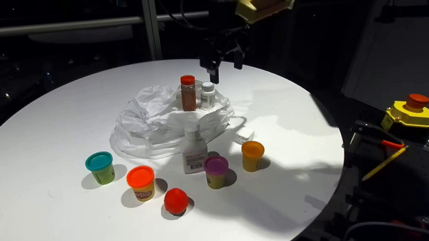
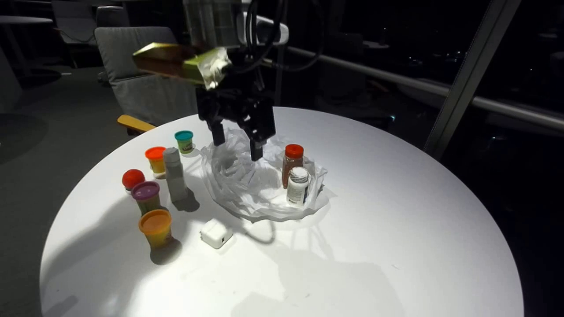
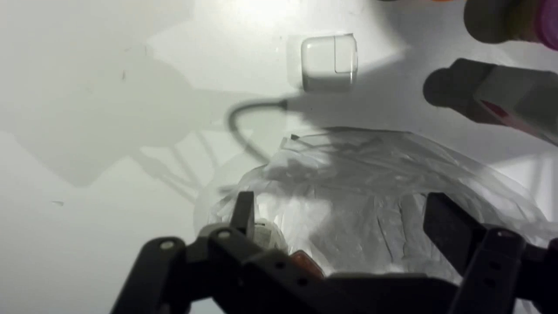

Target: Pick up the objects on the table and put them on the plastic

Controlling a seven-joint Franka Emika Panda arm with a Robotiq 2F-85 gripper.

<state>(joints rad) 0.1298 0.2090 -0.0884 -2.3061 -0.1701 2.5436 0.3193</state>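
My gripper (image 1: 226, 67) is open and empty above the crumpled white plastic (image 1: 143, 127), its fingers wide apart in the wrist view (image 3: 340, 211). A red-lidded jar (image 2: 292, 165) and a small white pill bottle (image 2: 298, 189) stand upright on the plastic. In the wrist view my left finger partly hides them. A taller white bottle (image 1: 194, 153) stands on the table beside the plastic. Tubs with orange (image 2: 156, 226), purple (image 1: 217, 173), red-orange (image 1: 142, 184) and teal (image 1: 101, 169) lids stand around it, with a red ball (image 1: 176, 201). A white adapter (image 3: 329, 63) lies near the plastic.
Everything stands on a round white table (image 1: 66, 236). A grey chair (image 2: 145, 66) is beyond its edge. A yellow box with a red button (image 1: 409, 112) and a yellow pencil (image 1: 384, 163) are on a dark surface beside the table.
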